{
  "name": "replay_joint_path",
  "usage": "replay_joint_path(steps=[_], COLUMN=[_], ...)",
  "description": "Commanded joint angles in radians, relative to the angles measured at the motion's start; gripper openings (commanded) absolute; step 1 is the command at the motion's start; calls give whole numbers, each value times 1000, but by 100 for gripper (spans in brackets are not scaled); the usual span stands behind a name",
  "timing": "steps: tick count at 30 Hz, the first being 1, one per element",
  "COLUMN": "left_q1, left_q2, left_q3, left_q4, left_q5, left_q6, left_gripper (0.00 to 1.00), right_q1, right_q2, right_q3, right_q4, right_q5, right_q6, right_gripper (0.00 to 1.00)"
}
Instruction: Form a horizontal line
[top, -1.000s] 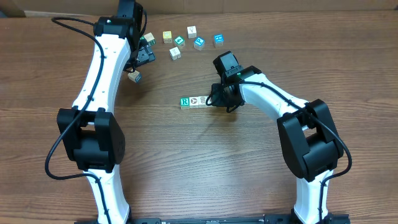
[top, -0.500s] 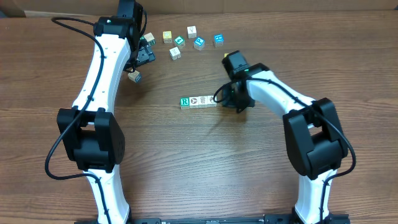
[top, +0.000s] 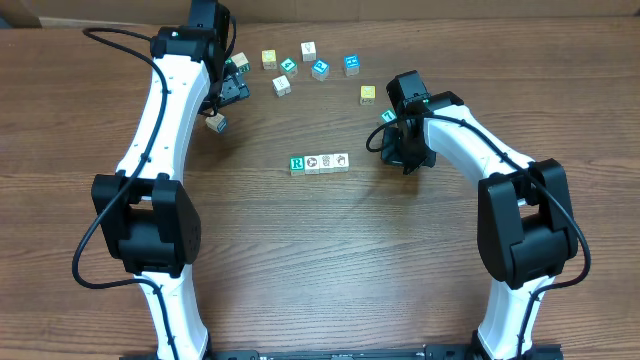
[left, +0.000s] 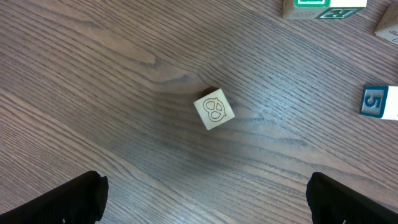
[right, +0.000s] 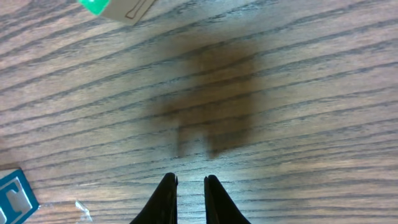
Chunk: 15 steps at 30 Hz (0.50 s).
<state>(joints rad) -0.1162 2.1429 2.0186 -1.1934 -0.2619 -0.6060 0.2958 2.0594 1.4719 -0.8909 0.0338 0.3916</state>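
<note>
The horizontal line (top: 320, 162) is a straight row of four cubes at the table's middle, with the green R cube (top: 297, 163) at its left end. My right gripper (top: 405, 152) hovers right of the row, apart from it. In the right wrist view its fingers (right: 186, 199) are nearly together over bare wood, holding nothing. My left gripper (top: 225, 98) is at the back left, open wide (left: 202, 199). A white cube with a pretzel-like picture (left: 214, 110) lies ahead of its fingers, and shows in the overhead view (top: 216, 123).
Several loose teal, yellow and white cubes lie at the back (top: 309, 60). A yellow cube (top: 368, 94) and a green-faced cube (top: 387, 116) sit by the right arm. The right wrist view shows the green-faced cube (right: 115, 7) and a teal cube (right: 15, 196).
My right gripper has let go of the fourth cube at the row's right end and drawn away to the right. The left arm has not moved.
</note>
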Motion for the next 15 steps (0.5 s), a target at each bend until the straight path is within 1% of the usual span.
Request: replay_joint_path(steps=[1,7,12,15], left_q1=[-1,-1,-1,-1], left_q2=[-23,-23,-23,-23], left_q3=[19,19,19,19], left_q4=[-2,-2,-2,-2], left_q5=[4,4,4,4], left_q6=[8,8,8,8], left_gripper=[100,100,100,100], right_q1=[-5,-5,-5,-5], right_q2=[-36,-36,-36,-36], right_q3=[26,25,25,24], right_q4=[2,-2,-8,-16], right_q5=[11,11,72,77], right_q6=[-3,-3,-3,-2], right_gripper=[12,13,13,13])
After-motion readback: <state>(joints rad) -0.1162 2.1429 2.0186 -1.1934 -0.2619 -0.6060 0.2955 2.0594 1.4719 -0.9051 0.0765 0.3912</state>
